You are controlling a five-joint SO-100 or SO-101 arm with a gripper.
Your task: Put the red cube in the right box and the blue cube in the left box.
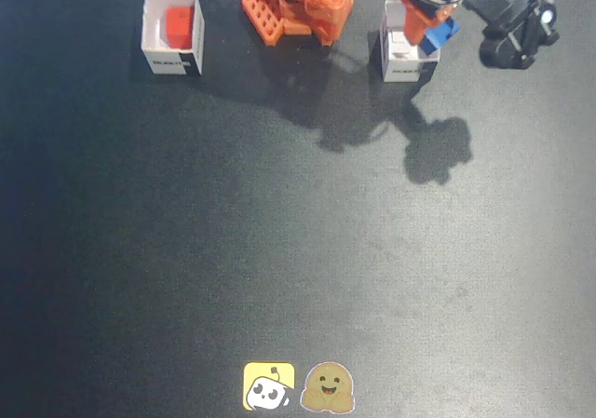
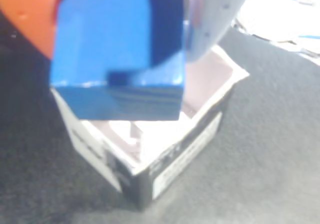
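Claw (image 1: 436,34) grips blue cube (image 1: 440,36) over right box (image 1: 402,62); red cube (image 1: 179,25) in left box (image 1: 171,60).

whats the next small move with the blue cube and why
Probably open the gripper and release: the blue cube hangs over the open white box, which looks empty in the wrist view, and the red cube already sits in the other box.

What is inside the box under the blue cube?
In the wrist view the box looks empty where it shows: pale inner walls and floor. The blue cube, held in the gripper, hangs above it and hides part of the inside.
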